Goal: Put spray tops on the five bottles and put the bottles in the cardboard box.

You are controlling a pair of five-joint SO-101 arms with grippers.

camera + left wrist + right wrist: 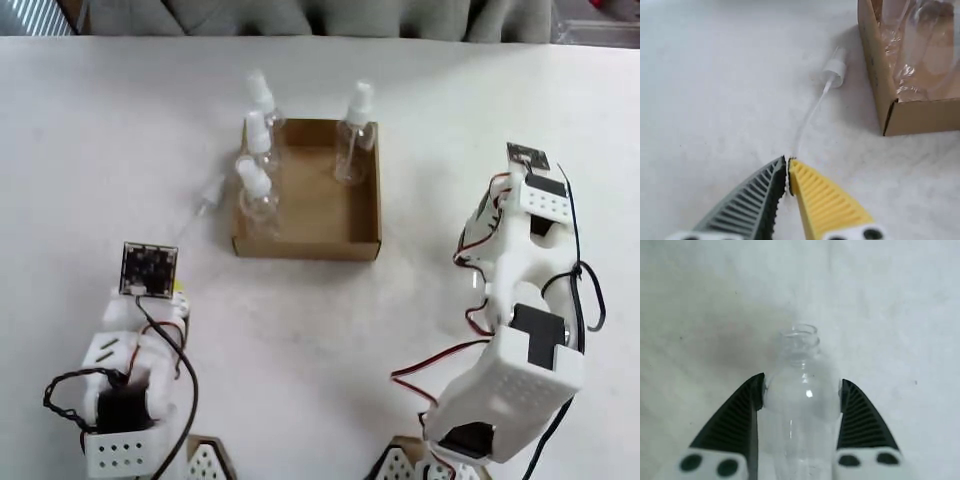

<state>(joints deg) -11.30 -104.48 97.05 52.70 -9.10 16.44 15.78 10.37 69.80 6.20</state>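
The cardboard box (pixel 360 235) sits mid-table. Several clear bottles with white spray tops stand in it or at its rim: three along the left side (pixel 257 190) and one at the back right corner (pixel 355 135). A loose spray top (pixel 208 196) with its thin tube lies on the table left of the box. My left gripper (pixel 787 167) is shut and empty, its tips at the end of the tube of that spray top (pixel 833 74). My right gripper (pixel 801 381) is shut on an uncapped clear bottle (pixel 800 400), just below its shoulder.
The left arm (pixel 130 400) is at the front left, and the right arm (pixel 520 290) stretches along the right side of the table. The box's corner (pixel 890 112) is close to the left gripper. Bare white table lies in front of the box.
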